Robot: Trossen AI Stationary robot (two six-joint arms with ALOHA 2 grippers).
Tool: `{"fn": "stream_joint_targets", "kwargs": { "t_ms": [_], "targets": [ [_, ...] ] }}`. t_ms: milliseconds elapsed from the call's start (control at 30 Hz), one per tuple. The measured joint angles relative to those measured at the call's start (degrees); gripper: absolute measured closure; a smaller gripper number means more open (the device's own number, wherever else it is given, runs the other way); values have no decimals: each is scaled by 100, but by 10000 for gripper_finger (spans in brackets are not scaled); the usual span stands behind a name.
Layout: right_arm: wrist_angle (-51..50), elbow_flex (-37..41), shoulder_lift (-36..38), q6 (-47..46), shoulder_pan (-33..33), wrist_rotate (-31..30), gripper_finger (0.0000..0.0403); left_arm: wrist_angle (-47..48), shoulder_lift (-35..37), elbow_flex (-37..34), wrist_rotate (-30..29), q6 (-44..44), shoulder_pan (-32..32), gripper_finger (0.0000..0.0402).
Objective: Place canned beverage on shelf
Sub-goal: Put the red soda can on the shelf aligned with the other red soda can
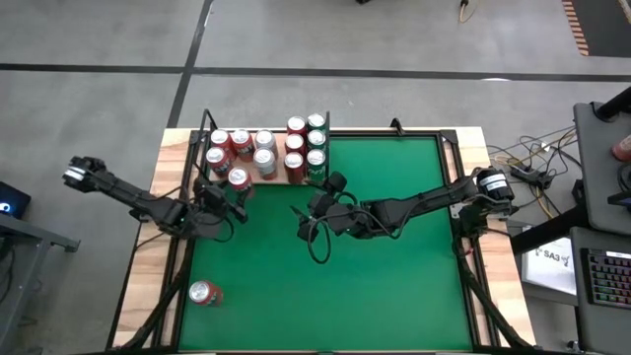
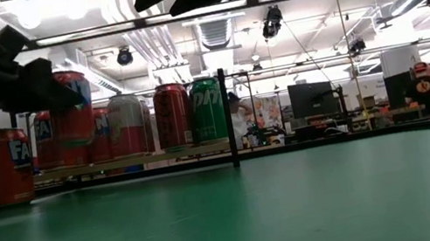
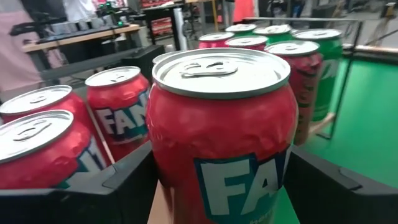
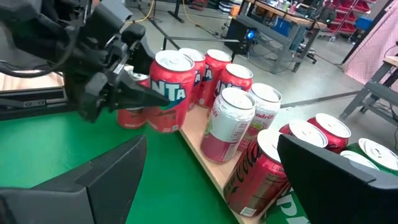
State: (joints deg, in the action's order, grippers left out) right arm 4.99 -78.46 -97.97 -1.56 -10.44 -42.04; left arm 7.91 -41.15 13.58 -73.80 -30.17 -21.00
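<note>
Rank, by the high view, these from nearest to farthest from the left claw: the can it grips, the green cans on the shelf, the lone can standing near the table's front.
1. The red Fanta can, held in the left claw at the shelf's front left edge.
2. The green cans, at the shelf's right end; barely nearer than the lone can, so nearly a tie.
3. The lone red can, upright on the felt, front left.

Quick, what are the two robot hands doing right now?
Left gripper: fingers closed on a red Fanta can by the shelf.
Right gripper: open, holding nothing.
</note>
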Motion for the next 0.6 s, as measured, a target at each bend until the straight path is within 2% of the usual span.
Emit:
{"fn": "stream_joint_targets", "kwargs": {
  "t_ms": [267, 600],
  "targets": [
    [-1, 0, 0, 2, 38, -2, 51, -1, -119, 0, -3, -222, 441, 122],
    [-4, 0, 0, 20, 38, -2, 51, -30, -520, 0, -3, -851, 661, 121]
  ]
}}
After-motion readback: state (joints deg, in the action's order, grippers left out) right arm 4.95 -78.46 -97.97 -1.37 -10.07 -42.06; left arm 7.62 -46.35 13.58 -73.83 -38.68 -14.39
